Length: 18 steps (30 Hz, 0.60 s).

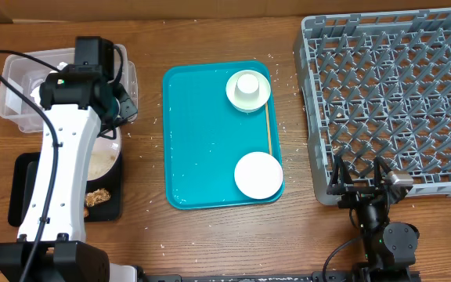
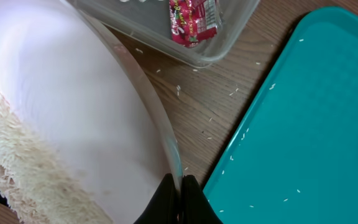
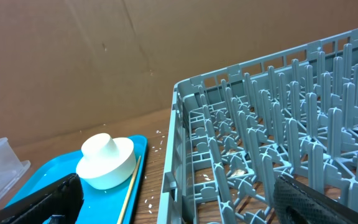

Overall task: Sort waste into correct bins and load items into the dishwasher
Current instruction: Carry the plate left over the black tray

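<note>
My left gripper (image 2: 180,186) is shut on the rim of the white round plate (image 2: 73,106), which is tilted and carries white rice (image 2: 11,162). In the overhead view the plate (image 1: 105,160) hangs over the black tray (image 1: 23,192), which holds a brown food chunk (image 1: 96,198). The clear tub (image 1: 10,98) holds a red wrapper (image 2: 194,18). My right gripper (image 1: 364,186) is open and empty at the front edge of the grey dish rack (image 1: 398,94). A bowl with a cup (image 1: 248,90), a wooden stick (image 1: 268,129) and another bowl (image 1: 257,174) lie on the teal tray (image 1: 202,133).
Loose rice grains (image 2: 179,90) are scattered on the wooden table between the tub and the teal tray (image 2: 303,124). The right wrist view shows the rack wall (image 3: 185,155), the stick (image 3: 129,190) and the bowl with cup (image 3: 107,163).
</note>
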{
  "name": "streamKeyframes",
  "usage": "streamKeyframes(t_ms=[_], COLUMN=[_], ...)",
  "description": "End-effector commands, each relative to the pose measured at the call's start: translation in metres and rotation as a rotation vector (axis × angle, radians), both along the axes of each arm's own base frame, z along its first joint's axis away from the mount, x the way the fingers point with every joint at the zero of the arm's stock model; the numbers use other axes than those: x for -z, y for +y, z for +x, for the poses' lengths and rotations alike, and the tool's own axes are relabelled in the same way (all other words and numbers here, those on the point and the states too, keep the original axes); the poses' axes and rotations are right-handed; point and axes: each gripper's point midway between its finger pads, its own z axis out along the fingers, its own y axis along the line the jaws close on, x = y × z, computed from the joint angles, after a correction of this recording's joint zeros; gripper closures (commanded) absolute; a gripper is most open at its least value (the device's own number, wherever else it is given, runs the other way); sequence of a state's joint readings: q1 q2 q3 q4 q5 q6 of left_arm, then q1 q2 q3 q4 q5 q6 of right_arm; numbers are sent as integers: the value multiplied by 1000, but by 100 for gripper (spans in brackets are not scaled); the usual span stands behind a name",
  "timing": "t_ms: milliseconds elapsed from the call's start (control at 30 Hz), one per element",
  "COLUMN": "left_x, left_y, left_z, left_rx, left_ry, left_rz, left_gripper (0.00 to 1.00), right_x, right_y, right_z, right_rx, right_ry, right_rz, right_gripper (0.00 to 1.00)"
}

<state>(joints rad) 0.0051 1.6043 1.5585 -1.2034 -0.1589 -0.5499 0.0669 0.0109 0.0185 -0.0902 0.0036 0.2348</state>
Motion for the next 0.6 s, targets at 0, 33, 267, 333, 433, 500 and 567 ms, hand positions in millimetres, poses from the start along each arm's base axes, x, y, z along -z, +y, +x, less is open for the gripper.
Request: streamKeyframes(t_ms=[0, 33, 267, 333, 433, 500, 567], left_x=[0, 4, 37, 44, 48, 49, 48], left_y=[5, 7, 5, 8, 17, 23, 26], left_z=[-1, -2, -3, -4, -7, -9, -7], left_rx=[2, -3, -14, -28, -55, -65, -41], left_ry=[-5, 1, 16, 18, 24, 24, 8], left_rz=[-19, -22, -98, -130, -147, -153, -199], left_gripper=[96, 96, 96, 96, 96, 96, 96], right_x=[2, 2, 2, 2, 2, 2, 2], right_y=[2, 2, 2, 2, 2, 2, 2], right_z=[0, 0, 0, 0, 0, 0, 0], right_rx=[-10, -10, -10, -10, -10, -10, -10], right_ry=[-4, -4, -4, -4, -4, -4, -4], right_rz=[-6, -6, -6, -6, -6, -6, -6], right_gripper=[0, 0, 0, 0, 0, 0, 0])
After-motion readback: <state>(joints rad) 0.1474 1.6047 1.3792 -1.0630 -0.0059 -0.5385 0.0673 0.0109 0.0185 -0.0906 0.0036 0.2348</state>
